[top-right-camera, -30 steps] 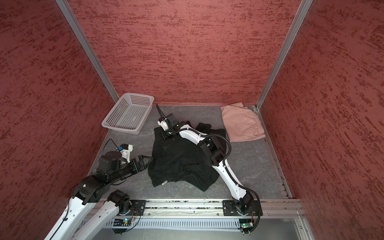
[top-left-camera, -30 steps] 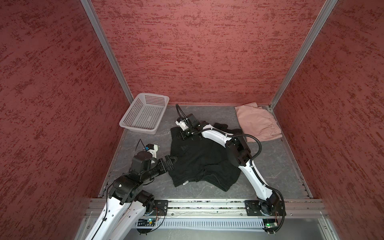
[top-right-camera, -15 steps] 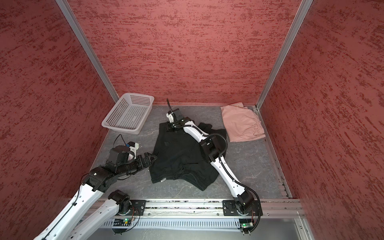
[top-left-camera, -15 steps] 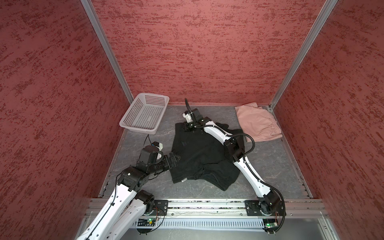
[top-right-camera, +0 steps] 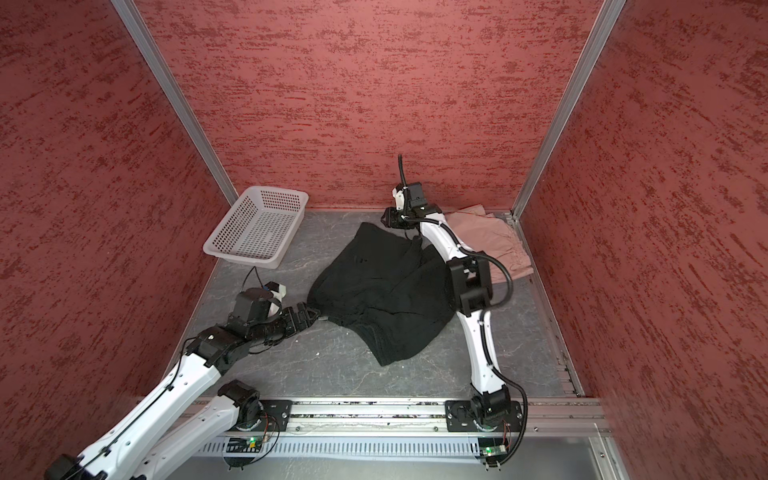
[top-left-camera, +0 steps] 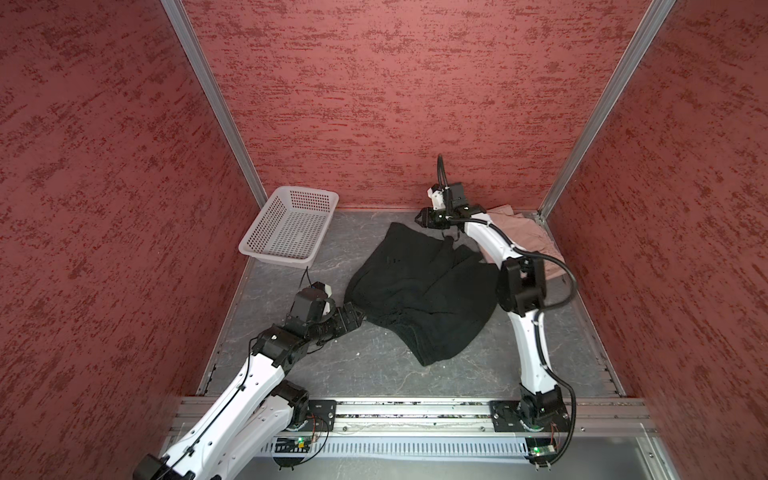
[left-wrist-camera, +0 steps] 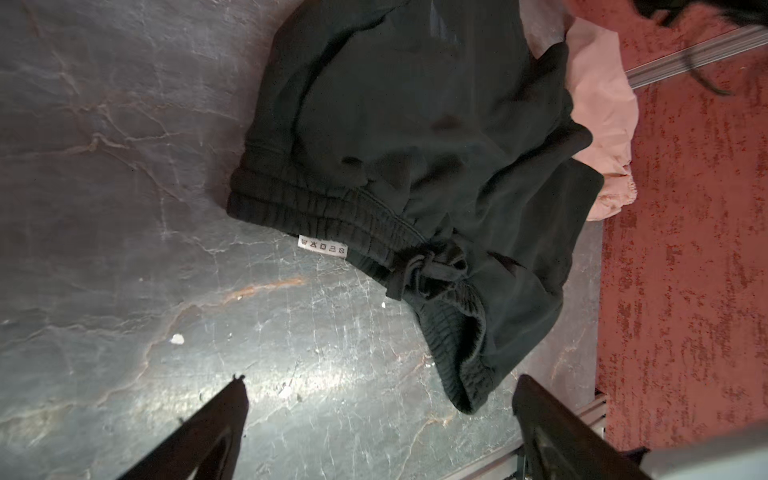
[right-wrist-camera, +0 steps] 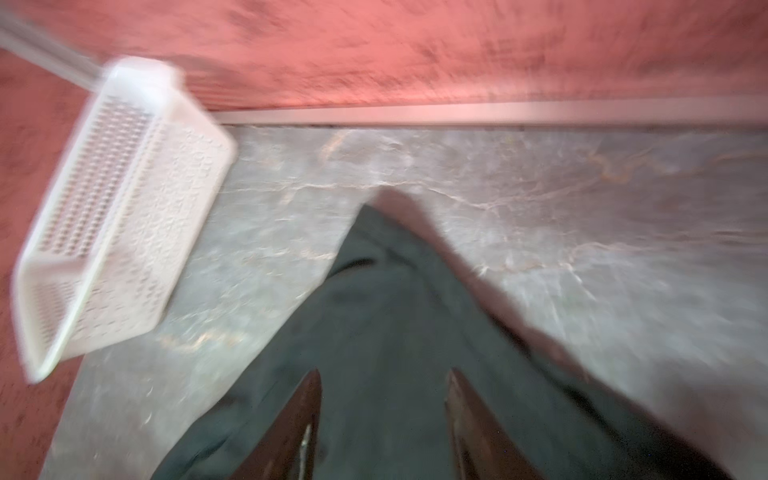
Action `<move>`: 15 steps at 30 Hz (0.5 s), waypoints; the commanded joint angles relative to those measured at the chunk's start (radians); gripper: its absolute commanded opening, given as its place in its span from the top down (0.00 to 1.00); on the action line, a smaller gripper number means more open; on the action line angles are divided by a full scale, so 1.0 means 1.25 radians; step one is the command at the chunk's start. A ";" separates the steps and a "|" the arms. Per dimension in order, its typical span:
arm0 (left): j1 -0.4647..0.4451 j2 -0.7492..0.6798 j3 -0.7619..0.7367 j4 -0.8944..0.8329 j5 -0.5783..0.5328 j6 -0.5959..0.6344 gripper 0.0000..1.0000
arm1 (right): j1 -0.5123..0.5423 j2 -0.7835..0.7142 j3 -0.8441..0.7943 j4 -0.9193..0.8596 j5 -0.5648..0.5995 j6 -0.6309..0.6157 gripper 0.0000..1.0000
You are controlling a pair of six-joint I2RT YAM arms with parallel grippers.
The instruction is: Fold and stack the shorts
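Looked to me like you were at the spread-it-flat stage, not folding proper yet. The black shorts (top-left-camera: 419,286) lay mid-worktop (top-left-camera: 374,365), opened out but rumpled, with one side bunched up next to the right arm. The waistband (left-wrist-camera: 316,212) faced your left arm, and its drawstring knot (left-wrist-camera: 428,266) was sitting on top.

The pink shorts (top-left-camera: 532,232) were off in the far right corner, looking roughly folded and partly hidden behind the right arm. The two pairs touched.

Your left claw (top-left-camera: 357,318) was as wide open as it goes. It was empty, low over the worktop, just beside the waistband's end. Your right claw (top-left-camera: 422,218) hung over the far tip of the black pair with its jaws partly apart. The wrist view was blurry, but the fabric lay under the jaws rather than pinched between them, so I'd call it empty too.

My guess at the next move:
- Bring the left claw in on the waistband corner.
- Get the right one onto a hem.
- Tug the pair taut so the wrinkles drop out before you fold it in half.

That waistband's thick, so you'd want a deep bite. The basket (top-left-camera: 274,255) was well clear of all this.
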 commanded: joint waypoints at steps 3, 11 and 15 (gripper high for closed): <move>0.030 0.106 -0.002 0.189 0.010 0.040 0.01 | 0.045 -0.380 -0.491 0.075 0.122 -0.073 0.70; 0.142 0.213 0.083 0.186 0.070 0.128 0.01 | 0.254 -0.658 -0.835 -0.043 0.189 0.033 0.91; 0.178 0.213 0.096 0.164 0.089 0.146 0.01 | 0.349 -0.665 -0.876 -0.067 0.196 0.083 0.96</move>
